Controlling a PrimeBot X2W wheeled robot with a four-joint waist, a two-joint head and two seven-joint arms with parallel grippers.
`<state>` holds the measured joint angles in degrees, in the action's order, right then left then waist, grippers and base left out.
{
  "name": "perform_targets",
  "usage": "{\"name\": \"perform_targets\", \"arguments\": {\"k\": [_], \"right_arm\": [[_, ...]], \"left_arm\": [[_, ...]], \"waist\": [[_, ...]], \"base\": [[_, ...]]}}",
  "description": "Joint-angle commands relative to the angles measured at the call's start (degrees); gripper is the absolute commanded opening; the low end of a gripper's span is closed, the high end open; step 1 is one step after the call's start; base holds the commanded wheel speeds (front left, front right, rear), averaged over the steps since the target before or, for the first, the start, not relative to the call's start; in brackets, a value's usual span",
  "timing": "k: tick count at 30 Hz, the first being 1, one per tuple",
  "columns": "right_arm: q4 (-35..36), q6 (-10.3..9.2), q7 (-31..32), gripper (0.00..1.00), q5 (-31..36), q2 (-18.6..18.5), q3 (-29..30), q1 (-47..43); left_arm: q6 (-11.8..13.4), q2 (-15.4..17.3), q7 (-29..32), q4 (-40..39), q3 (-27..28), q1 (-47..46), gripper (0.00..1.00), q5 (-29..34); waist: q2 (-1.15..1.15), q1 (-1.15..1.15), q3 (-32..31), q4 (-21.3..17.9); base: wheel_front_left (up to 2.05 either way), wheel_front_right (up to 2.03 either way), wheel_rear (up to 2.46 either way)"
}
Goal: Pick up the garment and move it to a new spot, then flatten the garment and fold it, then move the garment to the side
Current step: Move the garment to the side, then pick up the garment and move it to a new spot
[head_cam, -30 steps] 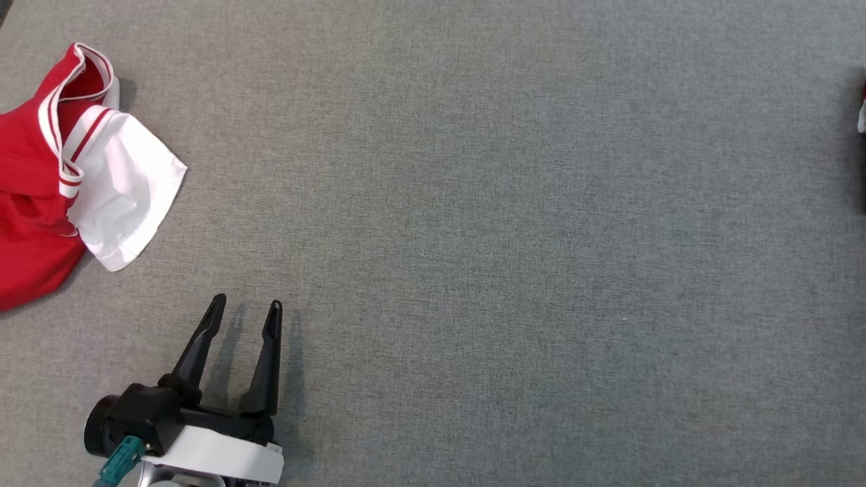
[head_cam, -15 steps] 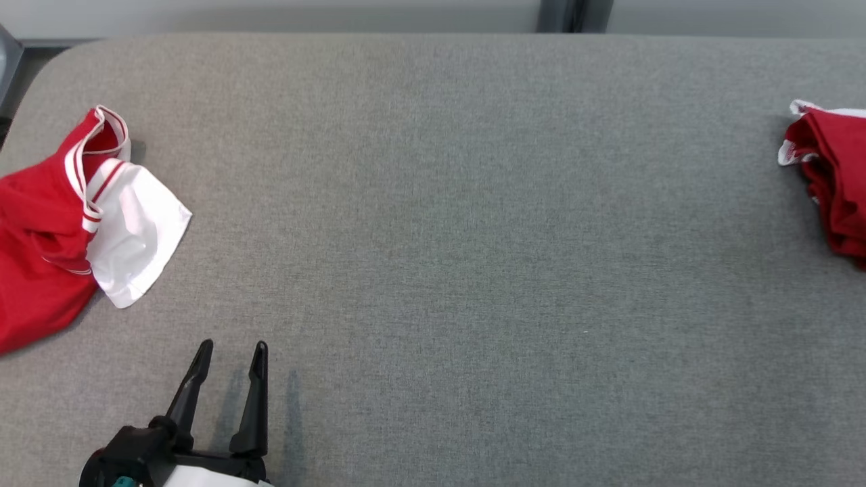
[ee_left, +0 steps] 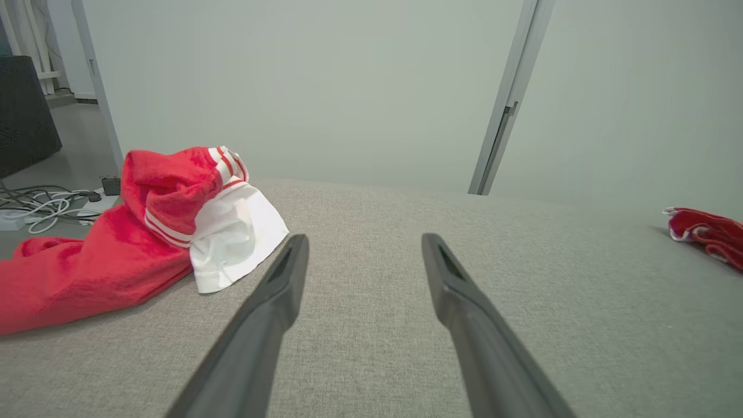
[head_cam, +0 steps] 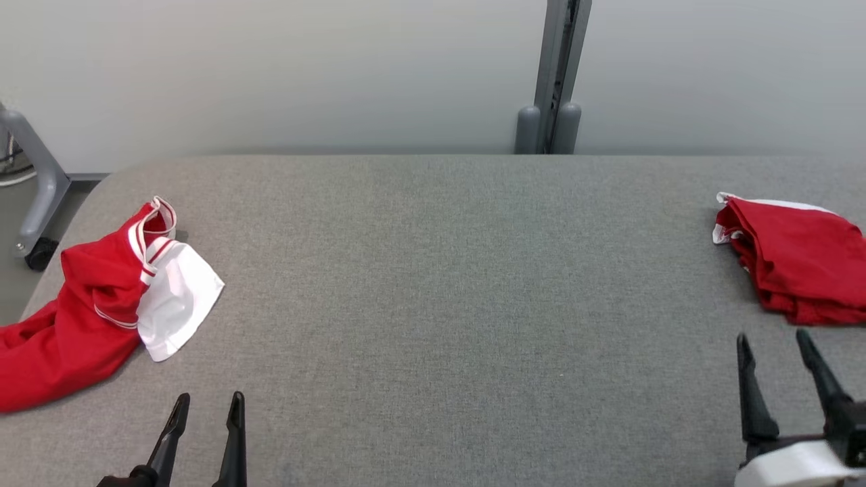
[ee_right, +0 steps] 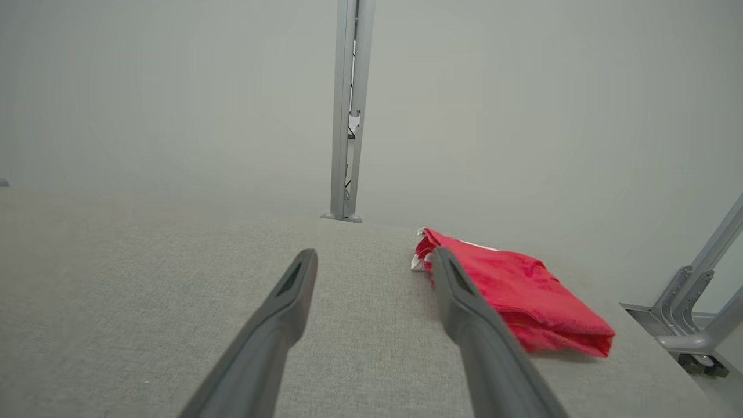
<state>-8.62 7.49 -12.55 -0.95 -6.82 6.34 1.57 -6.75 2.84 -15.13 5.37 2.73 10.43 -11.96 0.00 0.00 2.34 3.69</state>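
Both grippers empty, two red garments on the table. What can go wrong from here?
1. The crumpled garment lies at the table's left edge; a shallow pinch by the left gripper may drag it off.
2. The folded garment sits just beyond the open right gripper; a swing of that arm could undo the fold.

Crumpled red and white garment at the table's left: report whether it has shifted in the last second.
No. Only the camera tilted up; the crumpled red and white garment keeps its folds and its place by the grey fabric table's far-left corner.
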Motion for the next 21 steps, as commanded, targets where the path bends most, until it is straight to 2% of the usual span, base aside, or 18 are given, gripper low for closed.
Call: {"name": "perform_targets", "arguments": {"k": [1, 4, 8, 21], "right_arm": [[-0.81, 0.0, -1.61, 1.0, 0.24, 0.73, 0.21, -2.16], [-2.49, 0.0, -2.69, 1.0, 0.27, 2.39, 0.55, -6.16], [-0.95, 0.0, -2.72, 1.0, -0.89, 3.63, 0.59, -9.26], [-0.23, 0.0, -2.72, 1.0, -2.69, 3.8, -0.68, -11.1]], "left_arm": [[0.32, 0.2, -0.02, -0.01, 0.51, 0.59, 1.0, 0.52], [0.2, 0.18, -0.02, 0.34, 1.03, 0.75, 1.0, 0.94], [0.13, 0.17, -0.02, -0.02, 1.53, 0.39, 1.0, 1.18], [-0.61, 0.17, -0.02, -0.21, 0.63, 0.23, 1.0, 2.27]], "waist": [[0.0, 0.0, -2.21, 0.23], [0.0, 0.0, -3.03, 0.41], [0.0, 0.0, -3.48, 0.39], [0.0, 0.0, -4.1, 0.57]], "base": [[0.0, 0.0, 0.0], [0.0, 0.0, 0.0], [0.0, 0.0, 0.0], [0.0, 0.0, 0.0]]}}
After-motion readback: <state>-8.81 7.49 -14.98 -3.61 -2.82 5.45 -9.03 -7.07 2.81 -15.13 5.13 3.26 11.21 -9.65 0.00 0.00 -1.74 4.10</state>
